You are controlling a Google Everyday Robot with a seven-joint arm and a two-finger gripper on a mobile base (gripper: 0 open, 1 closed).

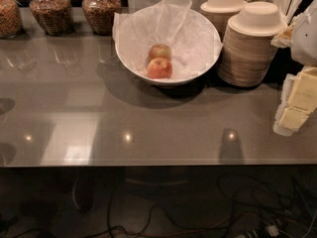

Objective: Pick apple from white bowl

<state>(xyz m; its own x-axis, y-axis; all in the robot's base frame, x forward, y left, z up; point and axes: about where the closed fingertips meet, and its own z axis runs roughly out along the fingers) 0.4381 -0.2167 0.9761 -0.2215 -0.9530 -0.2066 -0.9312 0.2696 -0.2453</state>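
The apple (159, 68) lies in the front part of the white bowl (131, 65), in the upper centre of the frame, on crinkled tissue paper (171, 14). A paler apple (159, 50) sits just behind it and seems to touch it. The apple is probably firm, smooth and a little slippery, not heavy, and it may roll on the loose paper. A hold from above, across its widest part, seems the safest. The gripper (298, 102) is at the right edge of the frame, well apart from the bowl; it is open.
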